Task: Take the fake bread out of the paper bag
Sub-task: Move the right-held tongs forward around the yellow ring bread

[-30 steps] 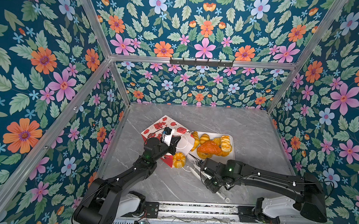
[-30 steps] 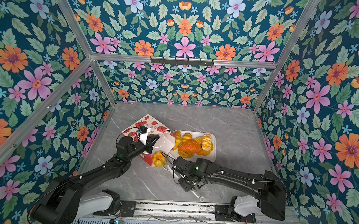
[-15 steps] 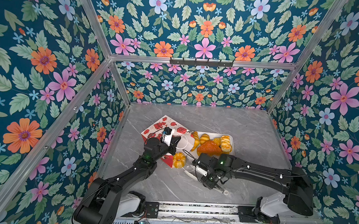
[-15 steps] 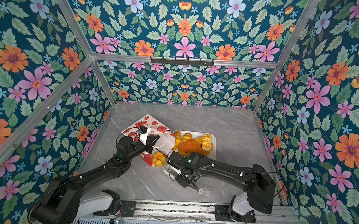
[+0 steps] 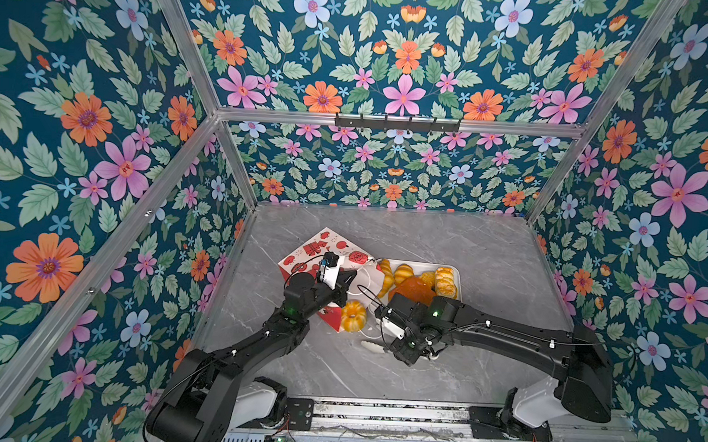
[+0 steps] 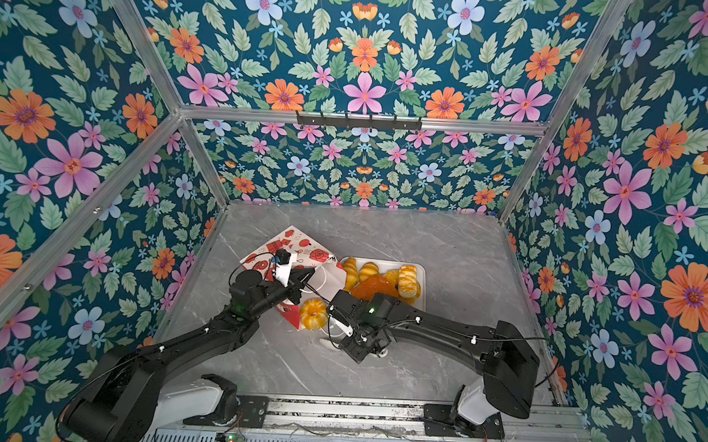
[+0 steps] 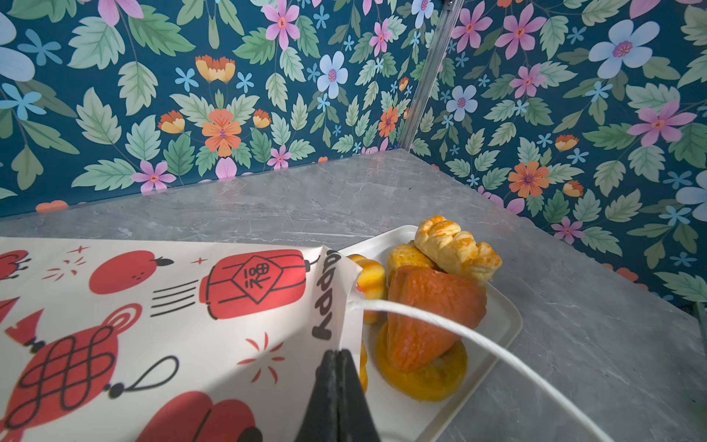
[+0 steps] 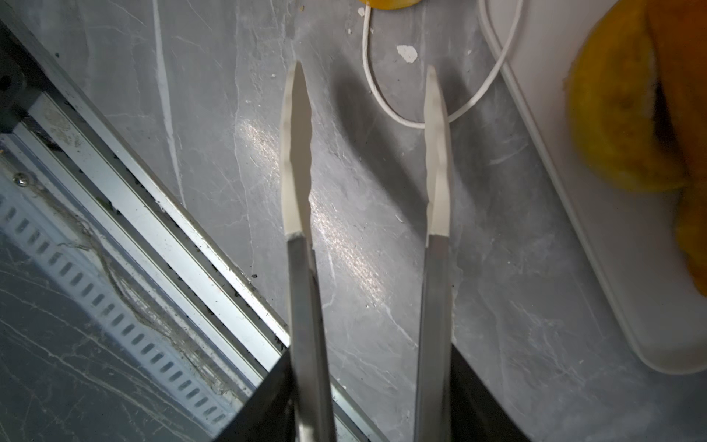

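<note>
The red-and-white paper bag [image 5: 313, 249] [image 6: 284, 243] lies on its side, mouth toward the white tray [image 5: 454, 273]. My left gripper [image 7: 336, 354] [image 5: 347, 278] is shut on the bag's [image 7: 153, 306] mouth edge, and a white cord handle [image 7: 440, 325] trails past it. A golden ring cake [image 5: 353, 315] [image 6: 313, 313] rests on the table at the bag's mouth. Several pieces of fake bread sit on the tray, among them an orange-brown bun [image 5: 413, 289] [image 7: 428, 306] and a braided loaf [image 7: 457, 245]. My right gripper [image 8: 367, 382] [image 5: 396, 336] grips metal tongs [image 8: 302, 153], whose white tips stand apart and empty beside the ring cake.
The tray's rim [image 8: 574, 199] and a cord loop [image 8: 382, 103] lie close to the tong tips. The metal front rail [image 8: 153, 229] runs along the table's front edge. Flowered walls close in the grey table [image 5: 426, 234] on three sides.
My right arm has shifted left and swung the tongs round, so their tips now point toward the ring cake. The tongs have spread wider. My left gripper and the bag have stayed put.
</note>
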{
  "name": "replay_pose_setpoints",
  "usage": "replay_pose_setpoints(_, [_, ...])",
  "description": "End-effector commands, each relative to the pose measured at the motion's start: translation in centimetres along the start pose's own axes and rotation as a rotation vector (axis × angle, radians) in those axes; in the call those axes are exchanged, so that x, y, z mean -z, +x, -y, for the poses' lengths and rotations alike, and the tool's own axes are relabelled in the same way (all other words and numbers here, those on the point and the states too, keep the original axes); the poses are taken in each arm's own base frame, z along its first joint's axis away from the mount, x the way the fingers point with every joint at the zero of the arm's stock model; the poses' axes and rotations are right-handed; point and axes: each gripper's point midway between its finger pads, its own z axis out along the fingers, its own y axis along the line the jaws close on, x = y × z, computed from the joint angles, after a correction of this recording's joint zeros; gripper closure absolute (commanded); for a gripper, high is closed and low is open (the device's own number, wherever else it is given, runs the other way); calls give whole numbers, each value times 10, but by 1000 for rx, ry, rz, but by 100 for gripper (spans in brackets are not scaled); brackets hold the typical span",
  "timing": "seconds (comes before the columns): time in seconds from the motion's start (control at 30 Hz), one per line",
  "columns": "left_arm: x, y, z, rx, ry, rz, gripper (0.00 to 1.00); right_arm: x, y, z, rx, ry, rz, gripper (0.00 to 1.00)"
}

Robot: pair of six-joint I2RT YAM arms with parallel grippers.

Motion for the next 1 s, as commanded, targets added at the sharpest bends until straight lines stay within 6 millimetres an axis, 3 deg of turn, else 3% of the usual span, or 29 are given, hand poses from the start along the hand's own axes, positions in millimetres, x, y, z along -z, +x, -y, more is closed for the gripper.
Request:
replay_pose_setpoints(0.0, [0,-7,3,-4,18,32,96,6,-9,2,14,12,55,45])
replay_pose_setpoints(0.37, [-1,-7,3,-1,20,32,96,17,-34,8,8,48,208,42])
replay_pose_setpoints(0.67, [-2,-10,4,2,26,35,96,8,-48,5,22,40,234,41])
replay_pose_setpoints(0.97, [-2,-10,4,3,28,33,96,-3,-47,5,13,35,214,39])
